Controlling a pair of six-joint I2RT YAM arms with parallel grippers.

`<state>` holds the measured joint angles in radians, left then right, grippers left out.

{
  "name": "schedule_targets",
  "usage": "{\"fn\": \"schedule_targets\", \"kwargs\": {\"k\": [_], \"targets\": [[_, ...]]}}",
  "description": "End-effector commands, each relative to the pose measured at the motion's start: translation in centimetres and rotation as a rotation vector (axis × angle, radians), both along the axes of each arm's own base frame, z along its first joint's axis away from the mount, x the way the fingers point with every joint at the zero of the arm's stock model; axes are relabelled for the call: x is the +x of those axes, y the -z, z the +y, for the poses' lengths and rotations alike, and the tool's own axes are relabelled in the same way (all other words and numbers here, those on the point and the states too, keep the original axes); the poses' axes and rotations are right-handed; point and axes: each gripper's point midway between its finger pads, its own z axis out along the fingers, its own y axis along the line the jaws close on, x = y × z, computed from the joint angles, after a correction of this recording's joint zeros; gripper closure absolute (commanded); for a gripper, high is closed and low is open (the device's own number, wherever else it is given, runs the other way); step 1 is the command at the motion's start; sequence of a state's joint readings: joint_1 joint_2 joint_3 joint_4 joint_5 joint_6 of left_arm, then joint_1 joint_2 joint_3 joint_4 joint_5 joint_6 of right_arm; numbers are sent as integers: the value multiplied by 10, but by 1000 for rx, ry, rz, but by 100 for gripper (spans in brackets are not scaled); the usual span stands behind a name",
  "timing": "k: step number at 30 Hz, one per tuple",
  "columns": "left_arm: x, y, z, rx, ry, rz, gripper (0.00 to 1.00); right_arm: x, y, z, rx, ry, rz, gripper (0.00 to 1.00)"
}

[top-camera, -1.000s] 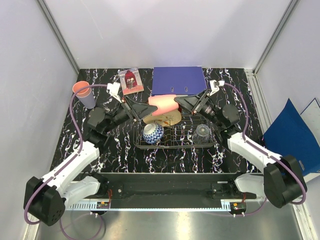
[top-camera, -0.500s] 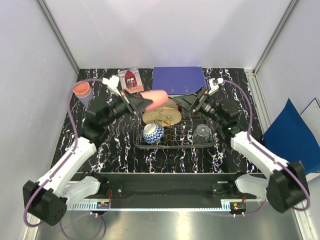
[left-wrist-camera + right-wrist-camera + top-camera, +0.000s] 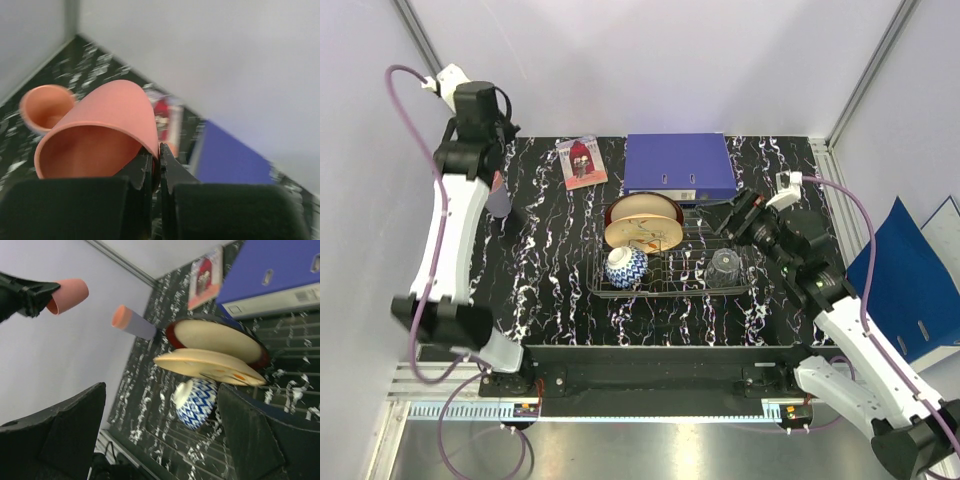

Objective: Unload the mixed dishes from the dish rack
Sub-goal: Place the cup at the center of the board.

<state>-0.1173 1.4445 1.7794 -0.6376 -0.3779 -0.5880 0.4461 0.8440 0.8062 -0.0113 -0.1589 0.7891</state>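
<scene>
Dish rack point(image 3: 670, 290): on my black marbled worktop point(image 3: 550, 280), mid-scene, just near of the blue binder point(image 3: 680, 163).
Rack, left part: the blue-white bowl point(image 3: 626, 267) lies turned so that its foot ring shows.
Rack, far part: the cream painted plate point(image 3: 642, 236) stands on edge and leans against the red-rimmed cream bowl point(image 3: 642, 208) just behind it; the two touch.
Rack, right part: the clear glass point(image 3: 724, 264) sits on the wires, well apart from the bowl.
My left tool point(image 3: 159, 160): pinched tight on the rim of a pink cup point(image 3: 100, 130), which I hold up in the air at the far left corner, clear of the worktop, its mouth open towards my wrist.
Far left of worktop: the lilac cup point(image 3: 142, 329) stands there with another pink cup point(image 3: 46, 106) nested in it.
My right tool point(image 3: 738, 215): spread wide with nothing between its fingers, above the far right corner of the rack, near the glass.
Picture card point(image 3: 581, 161): flat on the worktop, just left of the binder.
</scene>
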Motion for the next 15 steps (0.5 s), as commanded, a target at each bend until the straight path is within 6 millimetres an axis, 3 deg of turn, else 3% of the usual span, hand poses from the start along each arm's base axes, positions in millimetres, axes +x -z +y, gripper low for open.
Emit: {"fn": "schedule_targets", "kwargs": {"k": [1, 3, 7, 9, 15], "targets": [[9, 42, 56, 65, -169, 244, 100, -11, 6, -23, -104, 70, -6, 0], [23, 55, 66, 64, -183, 291, 100, -17, 4, -28, -120, 77, -24, 0], [33, 59, 90, 59, -224, 307, 100, -25, 3, -36, -150, 92, -34, 0], [40, 71, 100, 61, -244, 339, 100, -28, 7, -39, -152, 97, -30, 0], [48, 88, 115, 45, -268, 379, 100, -29, 9, -46, -176, 123, -56, 0]]}}
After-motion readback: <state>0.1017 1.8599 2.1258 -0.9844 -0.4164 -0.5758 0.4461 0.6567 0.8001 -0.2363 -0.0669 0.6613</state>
